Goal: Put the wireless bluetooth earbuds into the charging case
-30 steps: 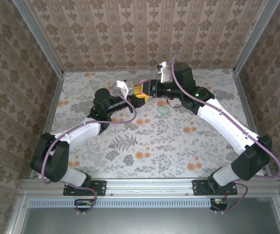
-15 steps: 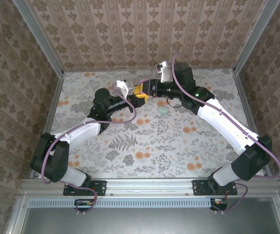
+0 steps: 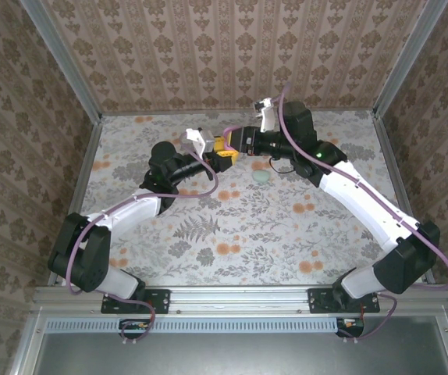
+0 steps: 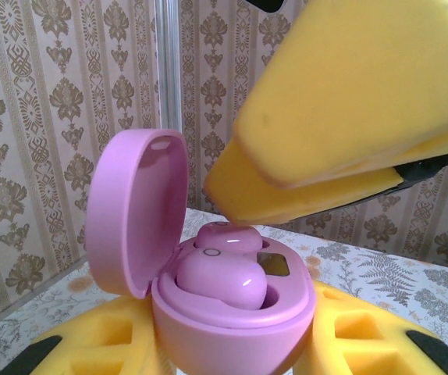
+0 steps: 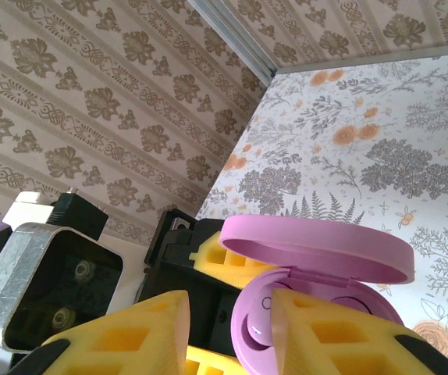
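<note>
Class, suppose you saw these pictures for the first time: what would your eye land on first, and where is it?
The open pink charging case stands out, clamped in the left hand with pink earbuds lying inside. The right hand, with big yellow fingers, hangs close above it. From overhead, both arms meet over the far middle of the flowered table.

earbuds (image 4: 222, 280) in case (image 4: 232, 332) (lid up) | case between left jaws | right jaws just above
</note>
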